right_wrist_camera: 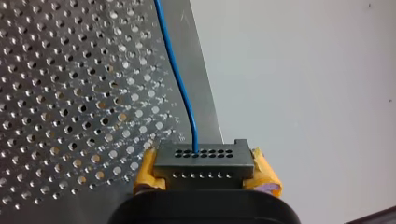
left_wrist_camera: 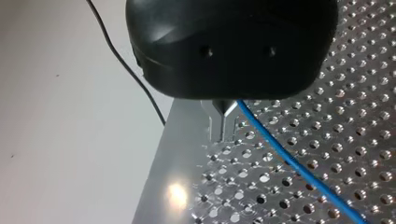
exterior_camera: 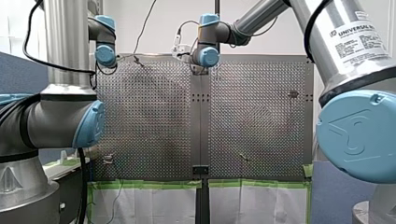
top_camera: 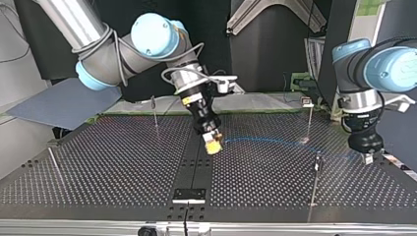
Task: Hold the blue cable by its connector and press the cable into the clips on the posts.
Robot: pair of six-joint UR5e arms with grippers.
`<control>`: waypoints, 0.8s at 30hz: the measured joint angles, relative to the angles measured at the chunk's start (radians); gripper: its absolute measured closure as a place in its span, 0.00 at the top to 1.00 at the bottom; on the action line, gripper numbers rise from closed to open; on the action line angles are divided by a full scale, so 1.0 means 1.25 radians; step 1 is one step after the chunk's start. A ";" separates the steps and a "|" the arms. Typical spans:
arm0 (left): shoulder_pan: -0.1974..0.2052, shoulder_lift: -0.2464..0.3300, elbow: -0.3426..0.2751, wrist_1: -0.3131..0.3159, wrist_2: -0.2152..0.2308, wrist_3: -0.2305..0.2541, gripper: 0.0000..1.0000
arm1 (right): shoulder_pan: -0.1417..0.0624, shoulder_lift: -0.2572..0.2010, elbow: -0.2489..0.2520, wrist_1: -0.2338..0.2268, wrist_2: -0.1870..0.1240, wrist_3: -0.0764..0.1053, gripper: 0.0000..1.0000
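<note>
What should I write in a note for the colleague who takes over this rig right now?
My right gripper: fingers shut on the dark grey block connector, yellow pads on both its sides.
My left gripper: low at the top view's right; grip unclear.
The thin blue cable runs in a curve between the two grippers, low over the perforated metal table.
The thin metal posts stand free; no clip seems to hold the cable.
Done: connector held. Left: press the cable into the clips.

my right gripper (top_camera: 213, 143): tilted downward, yellow pads (right_wrist_camera: 264, 173) clamped on connector (right_wrist_camera: 204, 158) | my left gripper (top_camera: 366, 156): vertical, fingers (left_wrist_camera: 216, 123) seemingly together
</note>
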 joint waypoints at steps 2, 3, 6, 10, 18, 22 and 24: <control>-0.001 -0.005 0.000 0.001 0.011 0.000 0.00 | -0.002 0.001 0.000 0.000 0.001 0.000 0.00; -0.002 -0.008 0.000 0.001 0.015 0.000 0.00 | -0.003 0.001 0.000 0.000 0.001 0.000 0.00; -0.003 -0.016 0.000 0.001 0.023 0.001 0.00 | -0.005 0.001 0.000 0.000 0.001 0.000 0.00; -0.003 -0.021 0.000 0.010 0.030 0.000 0.00 | -0.008 0.002 0.000 0.000 0.000 0.000 0.00; -0.007 -0.028 0.000 0.025 0.058 0.001 0.00 | -0.010 0.003 -0.002 -0.001 -0.003 -0.004 0.00; -0.004 -0.028 0.000 0.025 0.061 0.000 0.00 | -0.004 0.003 -0.016 0.000 -0.014 -0.009 0.00; -0.004 -0.028 0.000 0.024 0.061 -0.003 0.00 | 0.000 0.003 -0.020 0.001 -0.017 -0.013 0.00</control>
